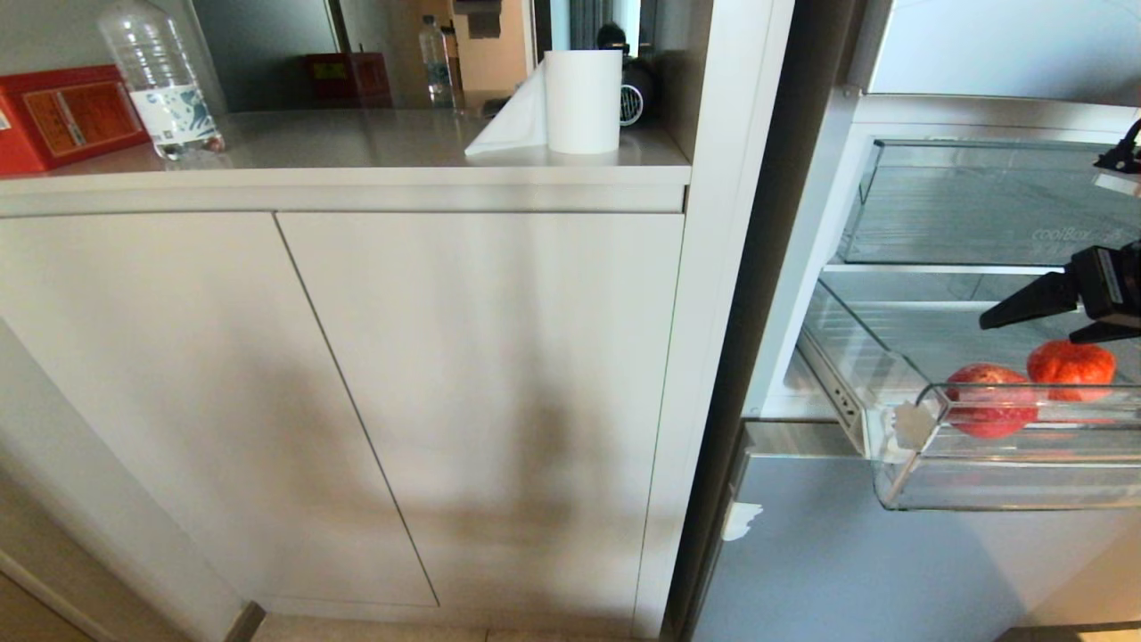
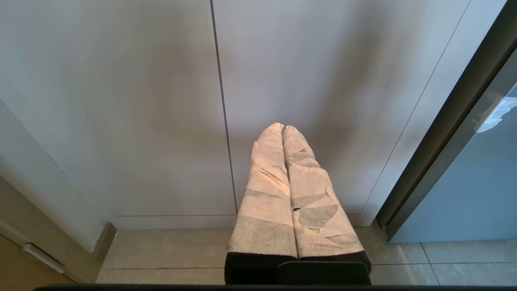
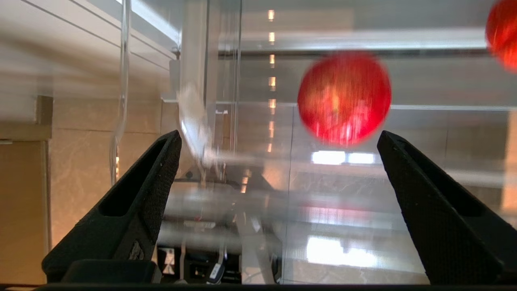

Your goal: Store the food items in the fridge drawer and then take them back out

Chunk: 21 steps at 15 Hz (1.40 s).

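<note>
head view: the fridge drawer (image 1: 909, 446) stands pulled out at the right, clear plastic with a thick front lip and a white patch at its near left corner. two round red fruits lie in it: a red apple-like fruit (image 1: 989, 401) just behind the lip, and a ribbed orange-red fruit (image 1: 1070, 366) beside it, deeper in. the right gripper (image 1: 1038, 319) reaches in from the right edge, above the fruits, touching neither, its fingers spread wide and empty. both fruits look light, firm and smooth-skinned, likely to roll on the slick drawer floor; i judge the best hold is across the widest part, from above, with gentle pressure.

left wrist view: the left gripper (image 2: 282, 128) hangs parked before the pale cabinet door (image 2: 121, 121), near the tiled floor (image 2: 161, 250), its padded fingers pressed together with nothing between them.

right wrist view: the black fingers (image 3: 137, 202) stand far apart. the red fruit sits ahead, nearer one finger than the other, not touched; the edge of the second fruit (image 3: 505, 32) shows at the corner.
</note>
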### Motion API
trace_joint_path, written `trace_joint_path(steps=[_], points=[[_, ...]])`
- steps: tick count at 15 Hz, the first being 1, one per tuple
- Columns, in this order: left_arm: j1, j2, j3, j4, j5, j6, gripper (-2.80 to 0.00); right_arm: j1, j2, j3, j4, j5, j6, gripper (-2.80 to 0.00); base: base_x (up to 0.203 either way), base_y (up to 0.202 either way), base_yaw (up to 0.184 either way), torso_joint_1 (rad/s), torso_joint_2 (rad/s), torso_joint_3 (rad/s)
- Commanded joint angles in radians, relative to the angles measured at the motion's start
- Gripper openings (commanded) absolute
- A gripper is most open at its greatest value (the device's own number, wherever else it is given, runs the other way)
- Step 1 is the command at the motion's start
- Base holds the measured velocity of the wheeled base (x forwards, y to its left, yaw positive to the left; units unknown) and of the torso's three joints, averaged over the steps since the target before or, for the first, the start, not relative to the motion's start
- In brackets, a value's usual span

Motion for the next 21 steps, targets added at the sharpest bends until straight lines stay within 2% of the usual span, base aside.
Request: trace_joint_path(steps=[1,9,21], points=[[0.0,0.0,0.0,0.0,0.0,0.0,-2.8,-0.006,0.044,-0.004,-0.007,0.0,-0.001,0.0,0.0,0.0,0.0,0.0,0.0,0.0],[0.0,0.0,0.0,0.0,0.0,0.0,-2.8,-0.011,0.176,0.002,-0.073,-0.116,-0.024,0.0,0.0,0.0,0.0,0.0,0.0,0.0],[0.0,0.0,0.0,0.0,0.0,0.0,-2.8,-0.013,0.24,0.063,-0.074,-0.131,-0.039,0.0,0.0,0.0,0.0,0.0,0.0,0.0]])
